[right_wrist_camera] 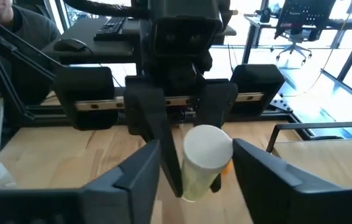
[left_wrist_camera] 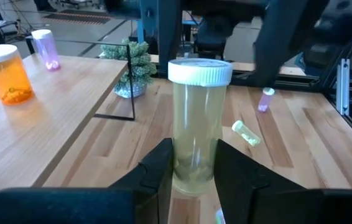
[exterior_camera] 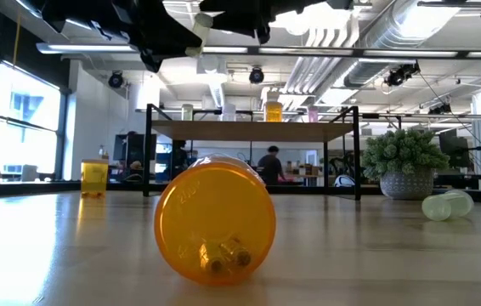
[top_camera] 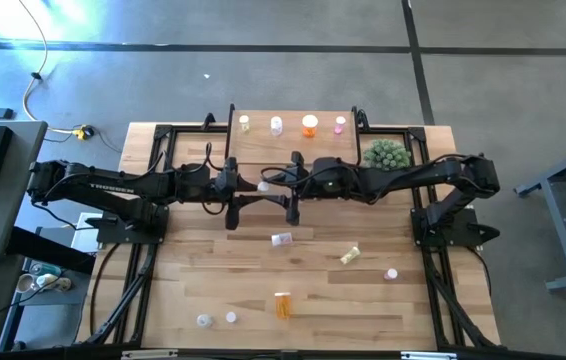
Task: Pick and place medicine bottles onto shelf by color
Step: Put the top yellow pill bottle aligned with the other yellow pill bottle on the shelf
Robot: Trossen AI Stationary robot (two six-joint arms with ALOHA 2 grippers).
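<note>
Above the table's middle, a pale yellow-clear medicine bottle (left_wrist_camera: 198,124) with a white cap (right_wrist_camera: 207,148) is held upright in the air, with my left gripper (left_wrist_camera: 194,168) shut on it. My right gripper (right_wrist_camera: 198,168) faces it from the right. It is open, with one finger on each side of the bottle's top and narrow gaps showing. In the high view the two grippers meet at the bottle (top_camera: 263,186). At the far edge the shelf (top_camera: 263,148) carries a yellowish (top_camera: 245,124), a clear (top_camera: 276,125), an orange (top_camera: 309,125) and a pink bottle (top_camera: 340,125), all standing. My left gripper pinches the bottle's lower body (left_wrist_camera: 194,155) between its two fingers (left_wrist_camera: 160,168). The fingers reach in about level from the table's left side. The bottle stands upright in the hold, cap up, lifted clear of the table.
Loose bottles lie or stand on the near half of the table: a pinkish one (top_camera: 281,239), a yellow one (top_camera: 350,255), a pink one (top_camera: 391,273), an orange one on its side (top_camera: 282,305) and two at the near edge (top_camera: 217,319). A green plant (top_camera: 385,153) stands right of the shelf.
</note>
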